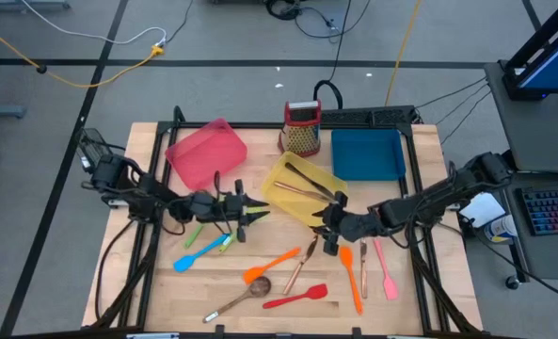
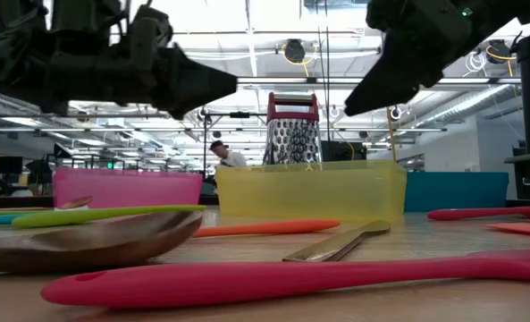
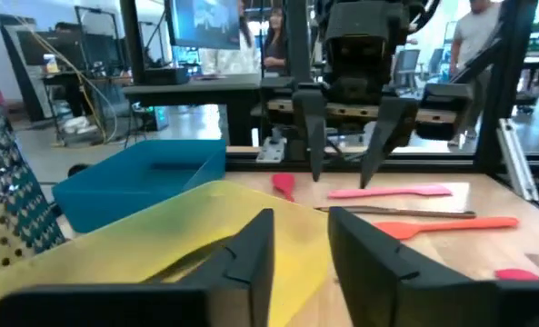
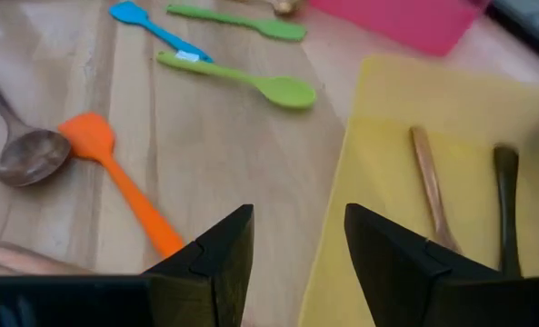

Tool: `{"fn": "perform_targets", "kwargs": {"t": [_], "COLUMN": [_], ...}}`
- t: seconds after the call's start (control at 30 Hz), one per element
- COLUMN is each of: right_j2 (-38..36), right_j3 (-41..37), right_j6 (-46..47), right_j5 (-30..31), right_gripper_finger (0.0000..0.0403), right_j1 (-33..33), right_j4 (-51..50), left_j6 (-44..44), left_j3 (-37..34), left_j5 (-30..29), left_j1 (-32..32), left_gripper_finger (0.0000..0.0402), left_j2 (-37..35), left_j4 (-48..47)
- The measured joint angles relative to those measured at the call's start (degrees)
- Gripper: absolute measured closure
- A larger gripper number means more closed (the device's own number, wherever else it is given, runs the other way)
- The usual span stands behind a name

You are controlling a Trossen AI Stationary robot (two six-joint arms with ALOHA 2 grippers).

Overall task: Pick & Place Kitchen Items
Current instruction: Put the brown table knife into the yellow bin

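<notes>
Kitchen items (image 1: 288, 273) lie scattered on the counter (image 1: 147, 292), two more inside the yellow tray (image 1: 283, 179); the left gripper (image 1: 260, 215) and right gripper (image 1: 324, 218) flank that tray, both spread and pinching nothing

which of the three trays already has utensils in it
The yellow tray in the middle: copper-coloured cutlery lies inside it. The pink tray and blue tray hold nothing visible.

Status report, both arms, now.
Left gripper open, empty, at yellow tray's edge. Right gripper open, empty, opposite side. Two utensils in tray; orange spatula and others on table. Nothing blocking.
</notes>
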Motion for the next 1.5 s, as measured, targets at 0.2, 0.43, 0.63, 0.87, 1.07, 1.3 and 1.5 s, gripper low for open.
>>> {"fn": "perform_targets", "kwargs": {"t": [0.2,0.43,0.63,0.87,1.07,1.3,1.5], "right_j2": [-2.59,-3.29,-3.29,-1.83,2.36,1.93,2.83], "right_j3": [-0.04,-0.04,-0.04,-0.04,-0.04,-0.04,0.0], "right_j6": [8.79,19.87,30.1,48.04,64.07,74.52,85.83], "right_j5": [-0.01,0.2,-0.28,-3.43,-15.32,-27.59,-33.78], "right_gripper_finger": [0.0232,0.0232,0.0232,0.0232,0.0239,0.0258,0.0253], "right_j1": [3.46,7.52,11.31,16.35,19.3,20.2,20.49], "right_j4": [-6.14,-12.04,-15.63,-20.29,-21.39,-21.7,-24.65], "left_j6": [3.11,3.2,3.42,5.55,5.5,5.33,5.03], "left_j3": [5.46,9.02,10.22,10.22,10.22,10.22,10.22], "left_j5": [0.01,-0.02,-0.03,-0.12,-0.12,-0.12,-0.1], "left_j1": [3.0,5.97,7.59,9.54,11.09,12.2,12.41], "left_gripper_finger": [0.0238,0.0229,0.0229,0.0229,0.0229,0.0229,0.0229], "left_j2": [0.0,0.0,0.0,0.0,0.0,0.0,0.0], "left_j4": [-6.6,-8.28,-9.88,-9.89,-9.9,-9.88,-9.93]}}
